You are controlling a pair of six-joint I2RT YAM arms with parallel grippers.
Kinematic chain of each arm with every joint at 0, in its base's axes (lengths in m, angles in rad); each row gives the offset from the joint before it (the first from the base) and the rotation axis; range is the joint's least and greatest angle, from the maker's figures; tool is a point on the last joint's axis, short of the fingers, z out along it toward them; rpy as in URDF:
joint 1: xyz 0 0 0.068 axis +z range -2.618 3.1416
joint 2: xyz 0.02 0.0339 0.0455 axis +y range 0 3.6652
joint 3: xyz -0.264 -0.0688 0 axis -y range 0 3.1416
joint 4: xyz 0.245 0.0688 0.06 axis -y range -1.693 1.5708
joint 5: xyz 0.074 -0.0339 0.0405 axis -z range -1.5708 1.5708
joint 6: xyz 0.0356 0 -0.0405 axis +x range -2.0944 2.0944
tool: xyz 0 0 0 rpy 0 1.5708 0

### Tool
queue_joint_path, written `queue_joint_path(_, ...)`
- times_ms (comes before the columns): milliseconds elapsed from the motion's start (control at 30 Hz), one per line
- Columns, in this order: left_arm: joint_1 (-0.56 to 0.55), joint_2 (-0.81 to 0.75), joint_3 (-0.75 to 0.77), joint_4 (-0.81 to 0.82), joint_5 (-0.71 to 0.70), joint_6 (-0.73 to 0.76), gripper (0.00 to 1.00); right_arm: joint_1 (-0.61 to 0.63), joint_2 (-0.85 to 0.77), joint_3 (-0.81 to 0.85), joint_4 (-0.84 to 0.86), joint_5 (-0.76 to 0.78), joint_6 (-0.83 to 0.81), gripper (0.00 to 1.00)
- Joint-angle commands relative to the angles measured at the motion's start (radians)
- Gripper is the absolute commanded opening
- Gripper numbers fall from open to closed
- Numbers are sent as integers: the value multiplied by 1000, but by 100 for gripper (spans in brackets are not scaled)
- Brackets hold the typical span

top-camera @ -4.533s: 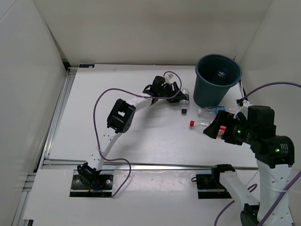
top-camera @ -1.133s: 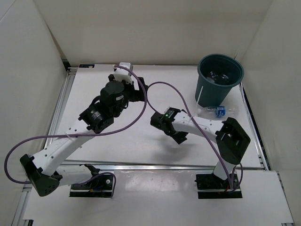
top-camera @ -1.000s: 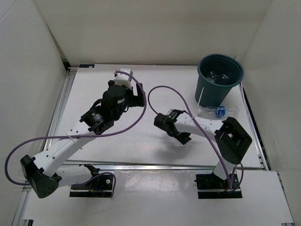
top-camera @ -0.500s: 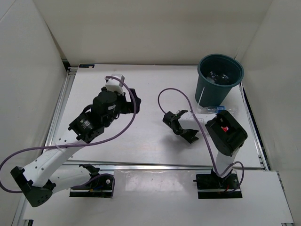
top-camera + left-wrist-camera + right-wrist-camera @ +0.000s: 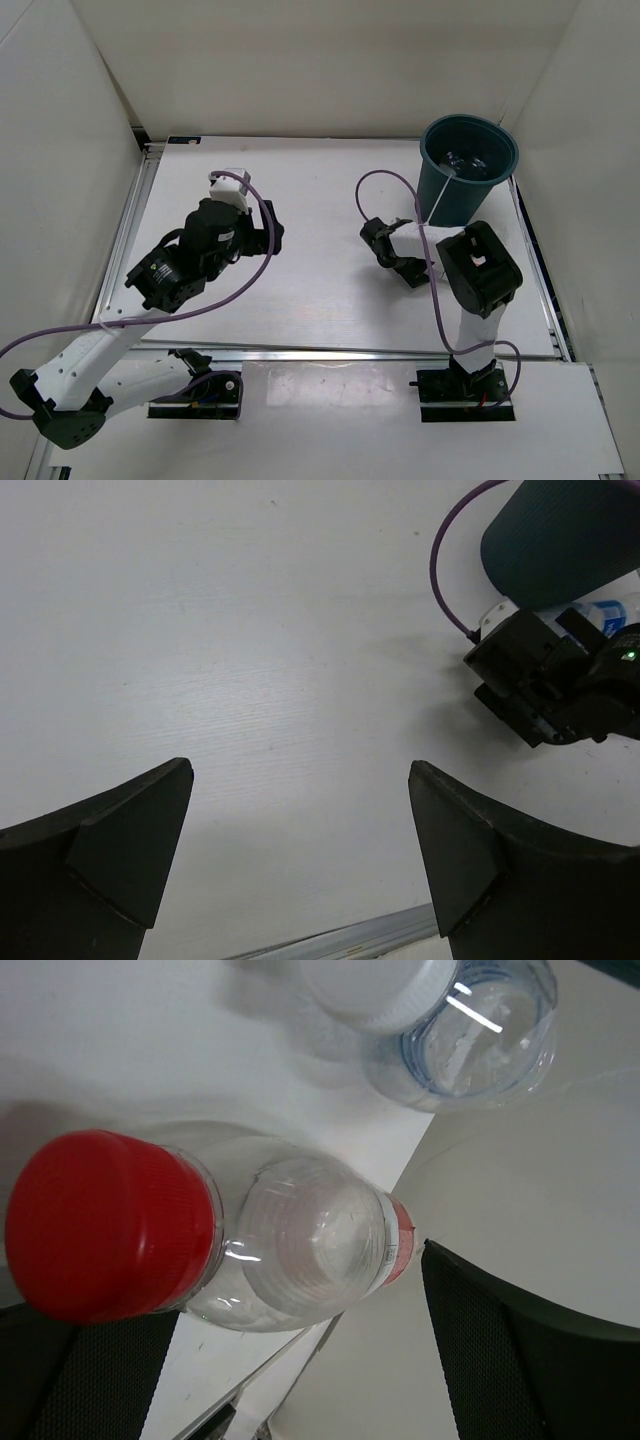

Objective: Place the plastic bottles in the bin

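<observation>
Surface: white tabletop (image 5: 330, 190) inside plain white walls; no writing anywhere on them.
Bin: dark teal bin (image 5: 447, 200) stands at the far right corner of the tabletop; clear bottles (image 5: 462, 160) already lie inside it.
Remaining bottles: red-capped bottle (image 5: 300, 1250) and a white-capped bottle (image 5: 470, 1030) lie on the tabletop near the right edge, just beside the bin's base and close to each other.
Right gripper: right gripper (image 5: 300, 1360) has its jaws spread wide with the red-capped bottle between them, cap end toward the camera; no contact visible, nothing held.
Left gripper: left gripper (image 5: 300, 830) is wide open and empty above bare tabletop toward the left edge.
Risk 1: judged, the smooth round body may squirt out or roll if the jaws close near the tapering shoulder rather than the barrel.
Risk 2: the white-capped bottle is near enough to be knocked away.
Risk 3: the folded right arm sits close to the bin; a lift could nudge it, and the purple cable (image 5: 385, 180) looping near the rim could snag.
Labels: red band on the red-capped bottle and a blue label (image 5: 603, 613) in the left wrist view; text too small or turned away, nothing readable.
</observation>
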Motion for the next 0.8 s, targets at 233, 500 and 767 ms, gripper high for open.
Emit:
queue_joint_path(233,3,-28,-2,-97,-42,-20,100,-53,65,49,104,-278,-7,97)
queue_joint_path(500,3,-48,-42,-97,-61,-52,100,-90,36,38,113,-407,-16,92)
queue_joint_path(767,3,-66,-51,-116,-80,-83,100,-101,25,63,86,-528,-16,73)
